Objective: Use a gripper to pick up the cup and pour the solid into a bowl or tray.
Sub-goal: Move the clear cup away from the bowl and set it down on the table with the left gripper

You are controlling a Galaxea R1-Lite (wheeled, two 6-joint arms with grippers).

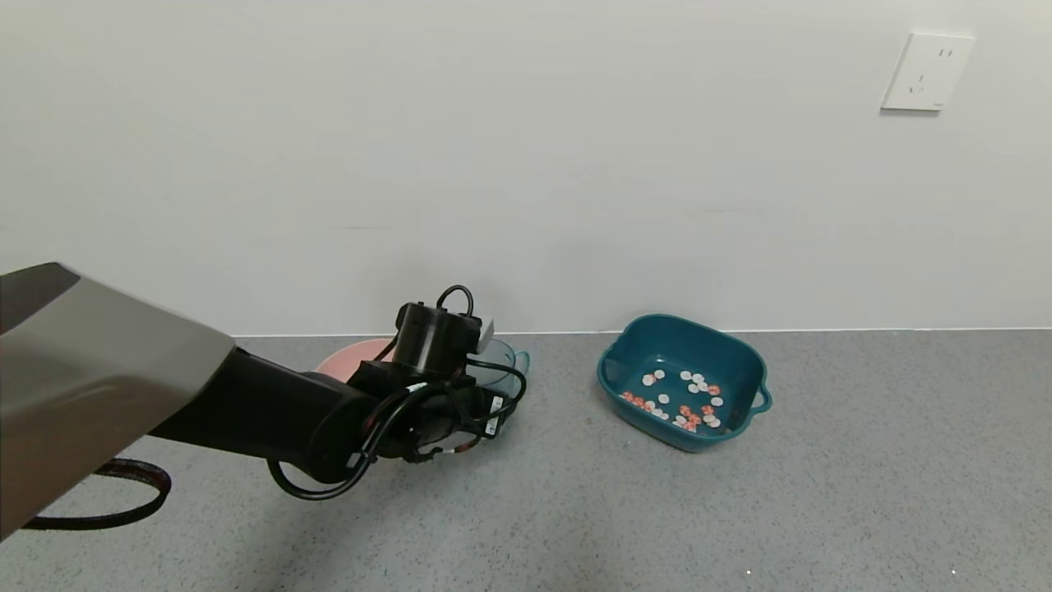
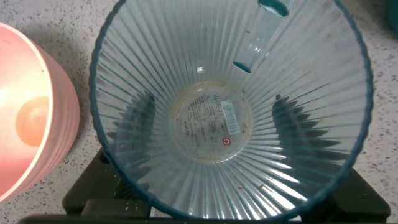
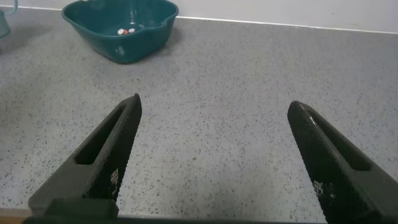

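The pale blue-green ribbed cup [image 1: 499,368] is held upright beside the pink bowl, its handle toward the basin. In the left wrist view I look straight down into the cup [image 2: 211,155]; it is empty, with only a label on its bottom. My left gripper [image 1: 481,393] is shut on the cup, and its two fingers show as dark shapes through the cup's walls around the gripper's middle [image 2: 212,106]. The white and orange-red solid [image 1: 682,400] lies in the teal basin [image 1: 740,362]. My right gripper [image 3: 214,112] is open and empty over bare floor.
A round pink bowl [image 1: 355,360] stands just behind the left gripper and shows beside the cup in the left wrist view [image 2: 31,118]. The basin [image 3: 149,25] lies far ahead of the right gripper. A wall runs behind everything. A black cable loop [image 1: 123,493] hangs from the left arm.
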